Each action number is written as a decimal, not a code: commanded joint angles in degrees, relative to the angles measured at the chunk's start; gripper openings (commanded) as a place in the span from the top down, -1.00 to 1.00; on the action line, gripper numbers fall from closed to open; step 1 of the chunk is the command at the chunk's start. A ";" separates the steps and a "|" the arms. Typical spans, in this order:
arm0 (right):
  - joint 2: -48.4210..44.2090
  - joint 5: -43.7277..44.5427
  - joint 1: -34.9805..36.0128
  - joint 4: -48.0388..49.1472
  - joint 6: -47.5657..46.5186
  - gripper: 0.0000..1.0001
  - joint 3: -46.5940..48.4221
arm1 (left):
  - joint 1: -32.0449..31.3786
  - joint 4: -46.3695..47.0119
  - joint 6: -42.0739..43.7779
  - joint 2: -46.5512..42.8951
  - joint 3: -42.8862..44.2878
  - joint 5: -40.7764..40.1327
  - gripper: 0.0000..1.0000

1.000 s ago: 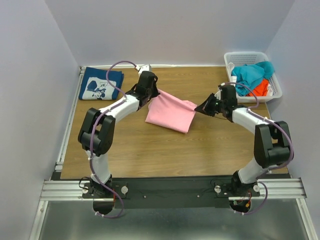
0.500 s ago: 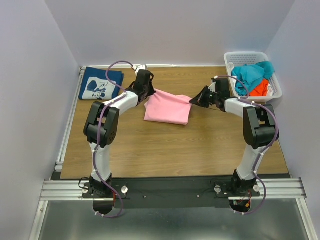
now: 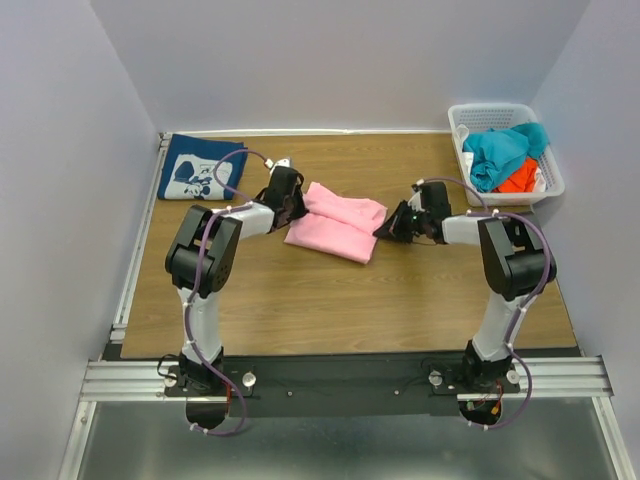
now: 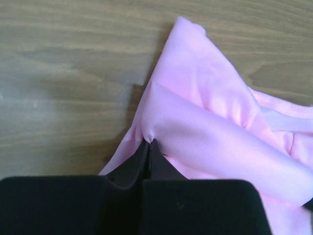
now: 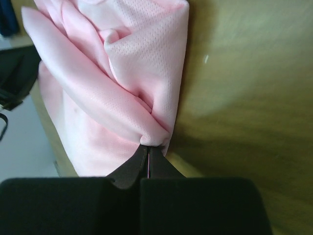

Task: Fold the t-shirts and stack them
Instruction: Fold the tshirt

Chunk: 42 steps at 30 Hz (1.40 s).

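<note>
Upper left on the table (image 3: 300, 300), a folded navy t-shirt (image 3: 202, 170) shows its white cartoon print. At centre, the left gripper (image 3: 296, 207) pinches the left edge of the pink t-shirt (image 3: 335, 222), which lies folded with puffy, rolled creases. The right gripper (image 3: 382, 231) pinches its right edge.

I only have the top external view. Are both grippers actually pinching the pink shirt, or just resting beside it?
Observer: On the left wrist view, the left gripper is shut on a puckered fold of the pink t-shirt.
Operator: And the right one?
Observer: The right wrist view shows the right gripper shut on a rolled edge, with cloth gathered into its tips.
Operator: One layer or more?
Observer: More. Several folds overlap just above those tips.
</note>
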 commanded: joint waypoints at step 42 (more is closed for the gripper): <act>-29.57 22.92 10.76 -10.69 -2.25 0.99 -6.15 | -5.60 -0.82 -5.28 -30.18 -18.59 -17.62 1.00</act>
